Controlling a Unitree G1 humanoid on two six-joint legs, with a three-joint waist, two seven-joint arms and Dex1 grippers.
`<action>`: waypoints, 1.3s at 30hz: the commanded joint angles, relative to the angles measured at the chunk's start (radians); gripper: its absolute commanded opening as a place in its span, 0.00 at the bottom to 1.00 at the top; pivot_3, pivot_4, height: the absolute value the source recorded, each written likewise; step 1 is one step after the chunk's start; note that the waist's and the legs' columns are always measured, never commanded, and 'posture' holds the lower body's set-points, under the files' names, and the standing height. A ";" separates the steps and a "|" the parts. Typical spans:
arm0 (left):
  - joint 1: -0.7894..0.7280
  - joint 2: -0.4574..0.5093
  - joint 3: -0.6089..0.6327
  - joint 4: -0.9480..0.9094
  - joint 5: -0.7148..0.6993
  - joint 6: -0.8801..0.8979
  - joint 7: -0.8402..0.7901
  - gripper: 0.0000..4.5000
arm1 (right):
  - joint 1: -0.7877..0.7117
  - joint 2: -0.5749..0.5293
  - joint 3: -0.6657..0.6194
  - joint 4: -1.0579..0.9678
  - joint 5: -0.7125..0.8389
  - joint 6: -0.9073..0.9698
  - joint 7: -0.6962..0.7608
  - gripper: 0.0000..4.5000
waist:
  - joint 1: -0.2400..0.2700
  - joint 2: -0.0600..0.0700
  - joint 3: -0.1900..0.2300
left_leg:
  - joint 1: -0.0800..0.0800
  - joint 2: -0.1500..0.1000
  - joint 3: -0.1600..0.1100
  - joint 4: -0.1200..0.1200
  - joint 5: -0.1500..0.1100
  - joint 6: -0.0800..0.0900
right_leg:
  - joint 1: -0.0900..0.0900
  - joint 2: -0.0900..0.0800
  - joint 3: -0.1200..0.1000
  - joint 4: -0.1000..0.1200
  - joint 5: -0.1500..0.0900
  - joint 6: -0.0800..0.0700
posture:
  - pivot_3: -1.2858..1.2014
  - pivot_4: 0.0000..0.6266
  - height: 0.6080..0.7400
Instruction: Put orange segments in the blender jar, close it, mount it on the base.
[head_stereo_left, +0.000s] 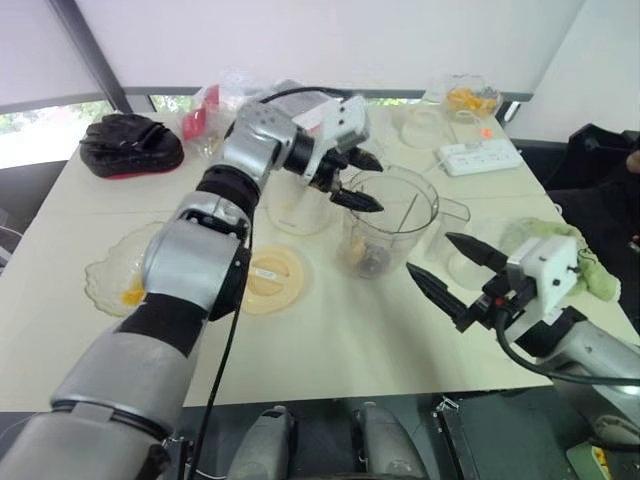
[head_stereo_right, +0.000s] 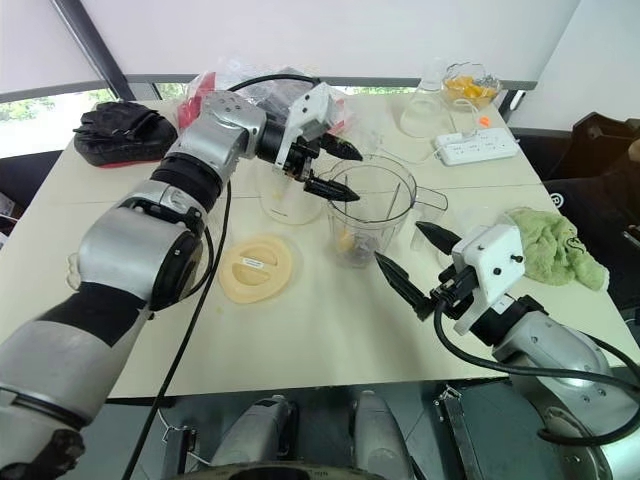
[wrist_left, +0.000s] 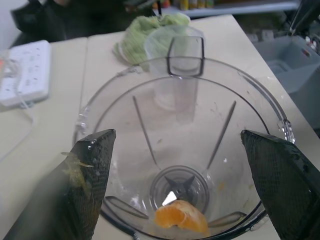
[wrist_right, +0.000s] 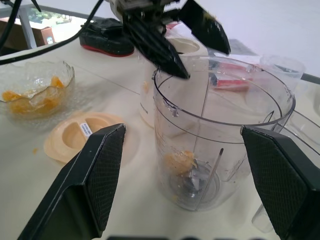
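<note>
We see a pale desk (head_stereo_left: 330, 350) with the clear blender jar (head_stereo_left: 392, 222) standing upright near its middle, handle toward the robot's right; one orange segment (wrist_left: 180, 217) lies at the jar's bottom beside the dark blades (wrist_left: 178, 186); the left pincer (head_stereo_left: 355, 180) hovers just over the jar's rim with its two black fingers spread wide and nothing between them, a smear of pulp clinging to one finger (wrist_left: 82, 180); the right pincer (head_stereo_left: 455, 270) sits near the jar on the robot's right, level with the jar's side, its fingers also wide apart and empty; the cream-white base (head_stereo_left: 297, 205) stands just behind the jar on the robot's left, touching or nearly so; a round cream lid (head_stereo_left: 268, 278) lies flat on the desk beside it; further left a glass dish (wrist_right: 35, 92) holds more orange segments (wrist_right: 30, 100); a white power strip (head_stereo_left: 480, 157) and a green cloth (head_stereo_right: 552, 247) lie toward the robot's right.
</note>
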 joint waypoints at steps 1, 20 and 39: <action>-0.057 0.030 0.107 -0.057 -0.093 0.040 0.045 0.93 | 0.021 -0.011 -0.024 0.003 -0.018 -0.022 0.008 0.86 | 0.000 0.000 0.000 | 0.000 0.000 0.000 0.000 0.000 0.000 | 0.000 0.000 0.000 0.000 0.000 0.000 | 0.52 0.24 1.00; 0.698 0.349 0.121 -1.257 -0.397 0.671 0.076 0.93 | 0.000 0.189 0.001 0.387 -0.490 -0.461 -0.187 0.86 | -0.005 0.004 -0.002 | 0.006 0.000 0.001 0.000 0.001 -0.002 | -0.001 -0.001 0.005 0.007 0.000 0.000 | 0.52 0.24 1.00; 0.994 0.469 0.070 -1.577 -0.502 0.751 0.216 0.93 | -0.039 0.426 -0.079 0.660 -0.526 -0.614 -0.384 0.86 | -0.003 0.007 -0.004 | 0.008 0.000 0.001 0.000 0.001 -0.003 | 0.002 -0.002 0.005 0.007 0.000 -0.001 | 0.52 0.24 1.00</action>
